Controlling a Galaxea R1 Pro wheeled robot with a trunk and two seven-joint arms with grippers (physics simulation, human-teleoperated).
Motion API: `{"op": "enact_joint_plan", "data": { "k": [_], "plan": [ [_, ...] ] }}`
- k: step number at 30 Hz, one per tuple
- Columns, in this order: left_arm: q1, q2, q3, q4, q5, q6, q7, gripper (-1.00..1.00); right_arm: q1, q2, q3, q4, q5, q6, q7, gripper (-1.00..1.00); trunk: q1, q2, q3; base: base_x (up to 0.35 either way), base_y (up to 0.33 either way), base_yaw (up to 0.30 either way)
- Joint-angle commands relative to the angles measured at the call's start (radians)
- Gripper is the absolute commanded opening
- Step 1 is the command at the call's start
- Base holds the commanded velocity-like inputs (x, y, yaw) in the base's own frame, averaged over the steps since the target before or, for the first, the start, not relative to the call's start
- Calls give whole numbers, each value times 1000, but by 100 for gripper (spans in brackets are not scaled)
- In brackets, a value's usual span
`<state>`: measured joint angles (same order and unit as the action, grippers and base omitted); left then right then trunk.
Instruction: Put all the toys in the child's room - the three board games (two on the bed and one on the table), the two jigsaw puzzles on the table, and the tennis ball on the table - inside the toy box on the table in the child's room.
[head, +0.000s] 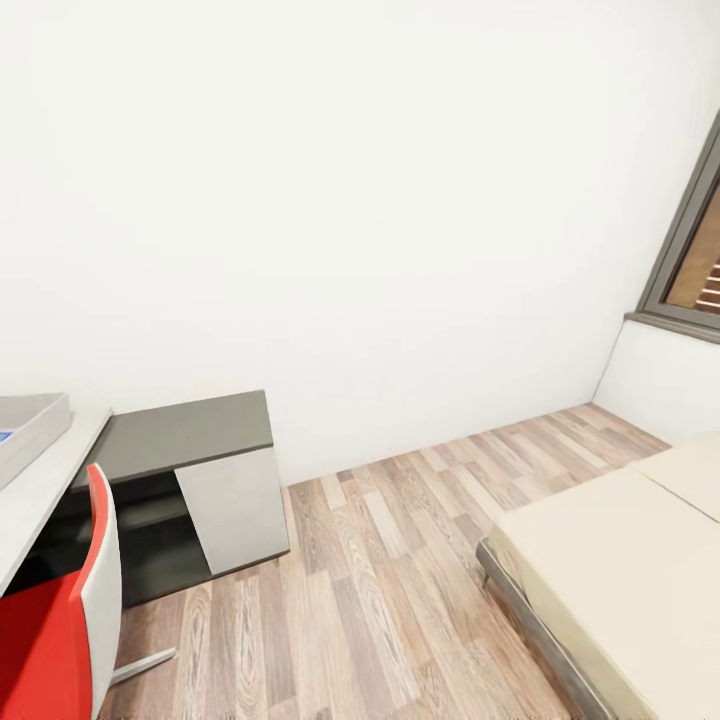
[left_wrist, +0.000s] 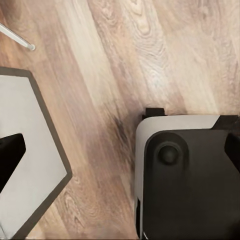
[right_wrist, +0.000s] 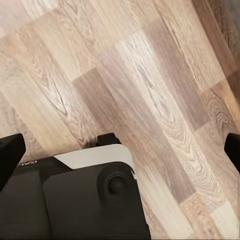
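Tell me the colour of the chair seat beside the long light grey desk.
Bright red seat, with a white backrest shell; clearest in the head view.

Ahead of me stands a plain white wall (head: 380, 200) over a wood-plank floor (head: 380, 560). A low dark grey cabinet (head: 190, 480) with a pale door sits against it. A grey-framed window (head: 690, 250), perhaps shuttered, is cut off by my view's edge. A red chair (head: 60, 630) stands close.
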<state>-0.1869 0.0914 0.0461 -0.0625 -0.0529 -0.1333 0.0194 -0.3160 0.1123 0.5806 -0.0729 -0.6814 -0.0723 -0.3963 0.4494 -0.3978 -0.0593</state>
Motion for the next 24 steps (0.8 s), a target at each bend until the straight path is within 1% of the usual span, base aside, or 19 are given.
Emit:
{"op": "enact_joint_plan", "data": {
  "k": [1, 7, 17, 24],
  "plan": [
    [1, 0, 4, 1, -6, -4, 2, 100, 1, 0, 8, 1, -10, -4, -3, 100, 1, -2, -4, 0, 0, 0],
    [10, 1, 4, 1, -5, -2, 2, 100, 15, 0, 7, 4, -10, -4, -3, 100, 1, -2, -14, 0, 0, 0],
    [15, 1, 4, 21, -5, 0, 2, 100, 59, -1, 7, 5, -6, -6, -3, 100, 1, -2, -30, 0, 0, 0],
    [17, 1, 4, 24, -6, 0, 2, 100, 66, -2, 7, 5, -3, -7, -3, 100, 1, -2, -42, 0, 0, 0]
  ]
}}
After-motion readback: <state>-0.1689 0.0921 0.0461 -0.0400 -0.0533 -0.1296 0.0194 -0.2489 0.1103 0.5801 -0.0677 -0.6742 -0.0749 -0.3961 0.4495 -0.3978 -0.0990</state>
